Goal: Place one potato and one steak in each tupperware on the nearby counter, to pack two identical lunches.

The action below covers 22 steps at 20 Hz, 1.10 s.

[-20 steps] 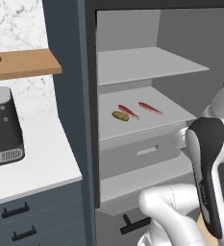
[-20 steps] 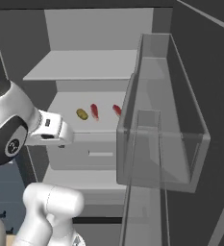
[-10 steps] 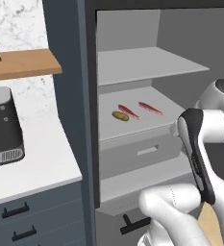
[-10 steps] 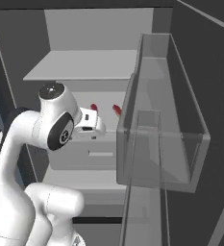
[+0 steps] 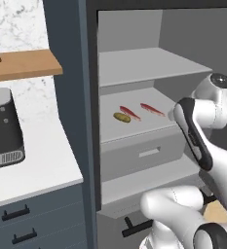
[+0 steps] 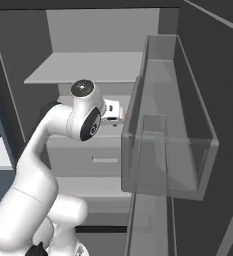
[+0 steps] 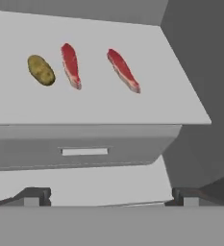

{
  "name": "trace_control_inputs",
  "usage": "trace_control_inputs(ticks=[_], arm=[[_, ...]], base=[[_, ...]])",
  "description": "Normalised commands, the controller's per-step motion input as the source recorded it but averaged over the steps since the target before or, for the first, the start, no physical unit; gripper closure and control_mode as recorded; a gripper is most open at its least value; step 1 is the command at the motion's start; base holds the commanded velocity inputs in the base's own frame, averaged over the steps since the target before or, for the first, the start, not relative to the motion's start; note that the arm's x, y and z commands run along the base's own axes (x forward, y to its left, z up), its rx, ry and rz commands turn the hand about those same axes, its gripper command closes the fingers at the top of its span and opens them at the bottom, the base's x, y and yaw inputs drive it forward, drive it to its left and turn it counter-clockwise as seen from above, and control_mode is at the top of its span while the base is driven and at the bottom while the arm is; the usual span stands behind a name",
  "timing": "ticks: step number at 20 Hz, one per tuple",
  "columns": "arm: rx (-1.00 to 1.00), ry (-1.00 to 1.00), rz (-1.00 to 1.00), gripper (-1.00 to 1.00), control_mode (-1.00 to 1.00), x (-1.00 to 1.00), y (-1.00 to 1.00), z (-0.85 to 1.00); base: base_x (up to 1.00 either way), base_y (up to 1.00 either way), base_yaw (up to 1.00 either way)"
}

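potato (image 7: 41, 70): yellow-brown | steaks (image 7: 71, 65): red, pink streaks | shelf (image 7: 108, 108): grey | counter (image 5: 32, 168): white

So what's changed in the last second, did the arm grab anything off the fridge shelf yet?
Nothing grabbed. The arm has swung up and forward toward the fridge shelf, so the gripper now faces the food. Its fingers are open and empty. The potato and both steaks lie where they were on the shelf. The fridge door and the counter look unchanged.
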Motion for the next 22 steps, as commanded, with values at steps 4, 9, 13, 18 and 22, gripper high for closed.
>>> trace_control_inputs(ticks=[4,9,13,18,22], arm=[[0.00,0.00,0.05,-1.00,-1.00,1.00,-0.06,-0.03],[0.00,0.02,0.08,-1.00,-1.00,1.00,-0.28,-0.31],[0.04,0.00,0.06,-1.00,-1.00,0.79,-0.16,-0.58],[0.03,0.00,0.10,-1.00,-1.00,0.71,-0.01,-0.47],[0.00,0.03,0.06,-1.00,-1.00,0.62,0.00,-0.29]], base=[[0.00,0.00,0.00],[0.00,0.00,0.00],[0.00,0.00,0.00],[0.00,0.00,0.00],[0.00,0.00,0.00]])
